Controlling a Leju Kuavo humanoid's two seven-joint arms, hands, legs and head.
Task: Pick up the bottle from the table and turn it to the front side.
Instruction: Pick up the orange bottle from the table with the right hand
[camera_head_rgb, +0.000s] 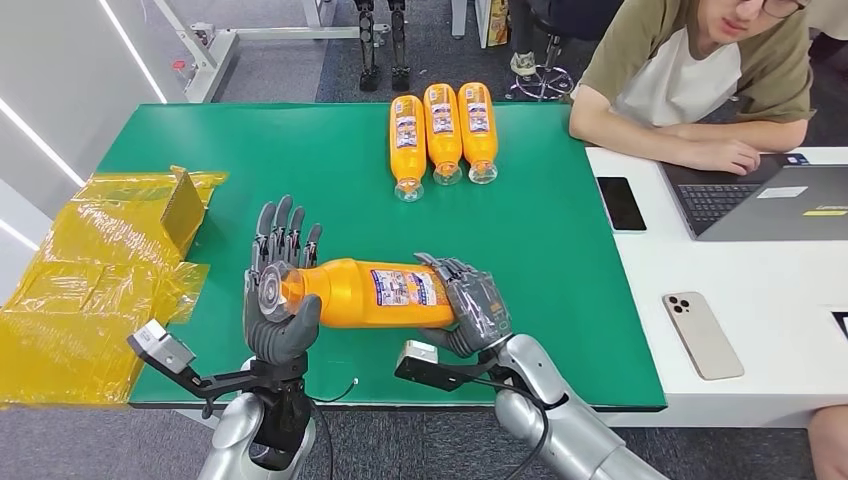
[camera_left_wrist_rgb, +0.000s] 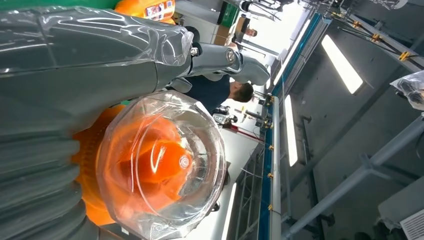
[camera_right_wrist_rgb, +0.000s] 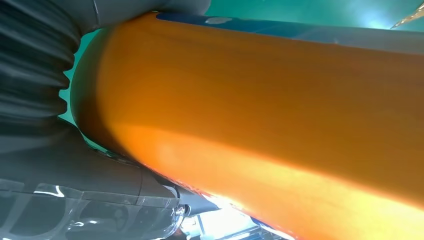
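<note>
Orange and lying on its side, the bottle is held above the green table between both hands (its label turned upward). Its clear cap end is cupped by the left hand, whose fingers stand upright behind it; its base end is grasped by the right hand. Three more bottles lie side by side farther back, to the left of a person's forearm and a laptop.

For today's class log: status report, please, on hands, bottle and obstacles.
The right robot hand grips the bottle; the left is open at its cap end. Bottle horizontal above the table, label up. Three bottles beyond, clear.
</note>
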